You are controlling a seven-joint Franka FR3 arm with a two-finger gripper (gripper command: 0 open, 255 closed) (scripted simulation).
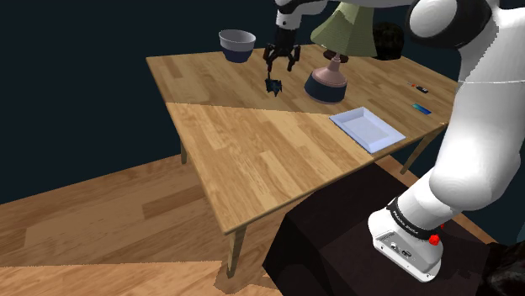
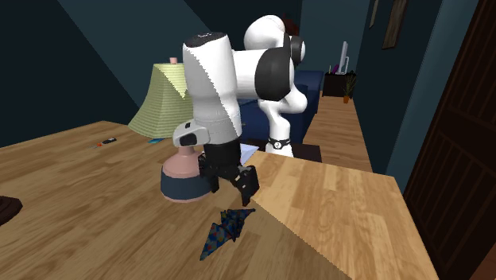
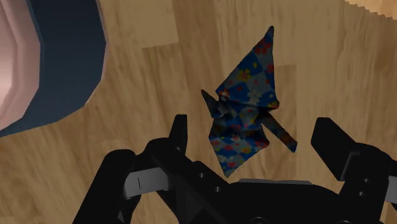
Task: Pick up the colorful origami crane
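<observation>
The origami crane [image 1: 273,85] is dark blue with small red, yellow and green patches, and it stands on the wooden table [image 1: 252,151]. My black gripper [image 1: 280,59] hangs open just above it. In the second exterior view the fingertips [image 2: 248,189] stop a little short of the crane [image 2: 224,231]. Seen from the wrist, the crane [image 3: 248,118] sits in the gap between the two spread fingers [image 3: 178,130], and neither finger touches it.
A lamp with a pink and dark blue base [image 1: 326,82] and a pale green shade [image 1: 345,29] stands close beside the crane. A grey bowl [image 1: 237,44] sits at the table's far edge. A white tray [image 1: 367,129] lies nearer the stand.
</observation>
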